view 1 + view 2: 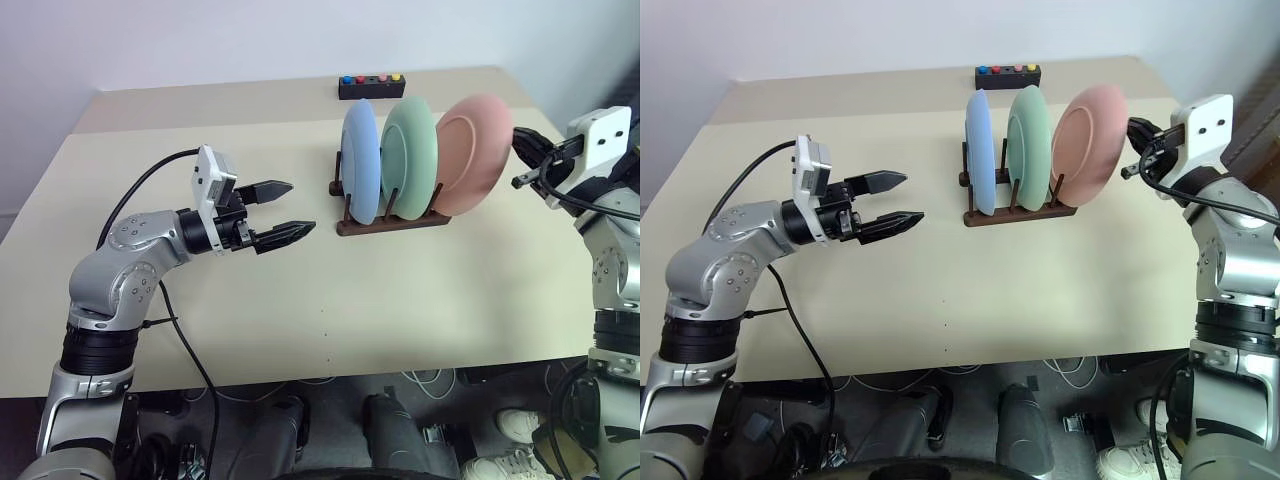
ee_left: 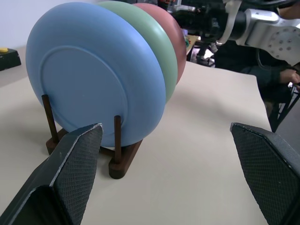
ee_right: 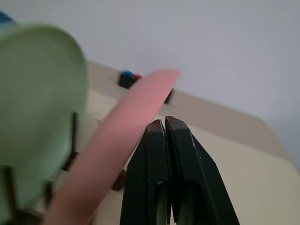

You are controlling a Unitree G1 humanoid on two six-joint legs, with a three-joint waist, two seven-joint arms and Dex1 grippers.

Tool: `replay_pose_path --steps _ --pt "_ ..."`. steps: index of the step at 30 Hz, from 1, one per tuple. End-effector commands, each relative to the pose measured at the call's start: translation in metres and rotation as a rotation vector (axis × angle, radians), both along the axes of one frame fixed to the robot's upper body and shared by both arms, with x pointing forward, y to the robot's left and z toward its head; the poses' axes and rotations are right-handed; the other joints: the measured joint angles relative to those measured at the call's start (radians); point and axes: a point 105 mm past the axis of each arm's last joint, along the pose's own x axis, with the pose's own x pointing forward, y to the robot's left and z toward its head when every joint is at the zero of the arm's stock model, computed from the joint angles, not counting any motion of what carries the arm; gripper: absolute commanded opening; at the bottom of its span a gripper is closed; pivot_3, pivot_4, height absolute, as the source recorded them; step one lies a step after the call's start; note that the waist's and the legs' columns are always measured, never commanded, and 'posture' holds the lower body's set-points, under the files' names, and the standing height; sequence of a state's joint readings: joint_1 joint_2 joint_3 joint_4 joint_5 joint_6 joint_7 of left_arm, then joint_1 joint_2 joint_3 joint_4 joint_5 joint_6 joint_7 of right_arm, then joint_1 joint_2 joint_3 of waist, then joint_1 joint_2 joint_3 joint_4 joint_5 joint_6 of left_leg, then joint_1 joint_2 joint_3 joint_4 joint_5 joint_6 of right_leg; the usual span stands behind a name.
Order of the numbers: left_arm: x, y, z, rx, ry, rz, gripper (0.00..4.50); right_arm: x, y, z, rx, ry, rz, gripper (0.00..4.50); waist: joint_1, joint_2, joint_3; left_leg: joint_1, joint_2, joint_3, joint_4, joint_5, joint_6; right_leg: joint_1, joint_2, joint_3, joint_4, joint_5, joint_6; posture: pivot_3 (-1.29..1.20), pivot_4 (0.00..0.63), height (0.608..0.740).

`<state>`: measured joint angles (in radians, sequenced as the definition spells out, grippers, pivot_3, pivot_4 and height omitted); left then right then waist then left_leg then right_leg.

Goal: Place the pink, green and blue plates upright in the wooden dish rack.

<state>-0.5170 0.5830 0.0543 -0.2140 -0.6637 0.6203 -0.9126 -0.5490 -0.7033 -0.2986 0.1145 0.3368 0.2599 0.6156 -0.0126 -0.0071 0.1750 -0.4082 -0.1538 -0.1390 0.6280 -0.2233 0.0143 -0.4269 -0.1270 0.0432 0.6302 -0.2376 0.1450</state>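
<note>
The wooden dish rack (image 1: 390,224) stands right of the table's middle with all three plates between its pegs. The blue plate (image 1: 362,165) is leftmost and upright, the green plate (image 1: 410,150) is in the middle, and the pink plate (image 1: 472,150) is rightmost, leaning to the right. My right gripper (image 1: 517,134) is shut with nothing between its fingers, its tip at the pink plate's upper right rim (image 3: 140,101); contact cannot be told. My left gripper (image 1: 300,207) hangs open and empty left of the rack, pointing at the blue plate (image 2: 93,70).
A small black box with coloured buttons (image 1: 370,86) sits behind the rack near the far edge of the beige table (image 1: 400,310). A black cable (image 1: 150,180) trails from my left arm over the table's left part.
</note>
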Motion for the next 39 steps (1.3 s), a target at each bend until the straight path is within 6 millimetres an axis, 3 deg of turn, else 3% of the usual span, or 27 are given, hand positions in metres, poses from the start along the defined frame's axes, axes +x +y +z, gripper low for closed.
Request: replay_pose_path --steps 1,5,10,14,18,23,26,29,33,39 --pt "-0.002 0.002 0.014 -0.019 -0.063 0.000 4.50 -0.007 0.011 0.015 0.007 -0.049 0.059 0.04 0.001 0.000 0.000 0.000 0.000 0.000 0.000 0.000 0.000 0.000 0.000 0.000 0.000 0.000 0.000 0.00 0.150 0.740" --pt "-0.001 0.002 0.015 -0.019 -0.067 0.003 4.50 -0.007 0.008 0.016 0.013 -0.052 0.047 0.04 0.002 0.000 0.000 0.000 0.000 0.000 0.000 0.000 0.000 0.000 0.000 0.000 0.000 0.000 0.000 0.00 0.150 0.740" --pt "-0.001 0.002 0.015 -0.021 -0.065 0.003 4.50 -0.004 -0.011 0.029 0.008 -0.113 -0.059 0.04 0.001 0.000 0.000 0.000 0.000 0.000 0.000 0.000 0.000 0.000 0.000 0.000 0.000 0.000 0.000 0.00 0.150 0.740" --pt "0.000 0.004 0.014 -0.018 -0.066 0.009 4.50 -0.007 -0.039 0.051 0.057 -0.218 -0.198 0.04 0.001 0.000 0.000 0.000 0.000 0.000 0.000 0.000 0.000 0.000 0.000 0.000 0.000 0.000 0.000 0.00 0.150 0.740" --pt "0.004 0.008 0.014 -0.017 -0.067 0.018 4.50 -0.023 -0.018 0.075 0.267 -0.291 0.036 0.04 -0.001 0.000 0.000 0.000 0.000 0.000 0.000 0.000 0.000 0.000 0.000 0.000 0.000 0.000 0.000 0.00 0.150 0.740" --pt "0.010 0.031 0.013 -0.016 -0.038 0.051 4.50 -0.071 0.037 0.081 0.330 -0.197 0.530 0.04 -0.001 0.000 0.000 0.000 0.002 0.000 0.000 0.000 0.000 0.000 0.001 0.000 0.000 0.000 0.000 0.00 0.150 0.740" --pt "0.010 0.051 0.013 -0.017 -0.019 0.068 4.50 -0.091 0.055 0.071 0.316 -0.070 0.700 0.88 0.001 0.000 0.000 0.000 0.002 0.000 0.000 0.000 0.000 0.000 0.001 0.000 -0.001 0.000 0.000 0.00 0.150 0.740" --pt "0.003 0.067 0.019 -0.055 0.003 0.027 4.50 -0.104 0.075 0.041 0.230 0.091 0.797 2.39 0.003 0.000 0.000 0.000 0.002 0.000 0.000 -0.001 0.000 0.000 0.001 0.000 -0.001 0.000 0.000 0.00 0.150 0.740" --pt "-0.015 0.078 -0.002 0.114 -0.037 -0.035 4.50 -0.104 0.087 0.014 0.130 0.183 0.826 4.42 -0.005 0.001 0.000 0.000 0.002 0.001 0.000 -0.002 0.000 0.000 0.001 0.000 -0.001 0.000 -0.001 0.00 0.150 0.740" --pt "-0.028 0.093 -0.011 0.166 -0.075 -0.050 4.50 -0.105 0.092 -0.014 0.067 0.264 0.852 4.47 0.006 0.000 0.000 0.000 0.005 0.002 0.000 -0.003 -0.001 0.000 0.002 0.001 -0.002 0.001 -0.002 0.00 0.150 0.740"
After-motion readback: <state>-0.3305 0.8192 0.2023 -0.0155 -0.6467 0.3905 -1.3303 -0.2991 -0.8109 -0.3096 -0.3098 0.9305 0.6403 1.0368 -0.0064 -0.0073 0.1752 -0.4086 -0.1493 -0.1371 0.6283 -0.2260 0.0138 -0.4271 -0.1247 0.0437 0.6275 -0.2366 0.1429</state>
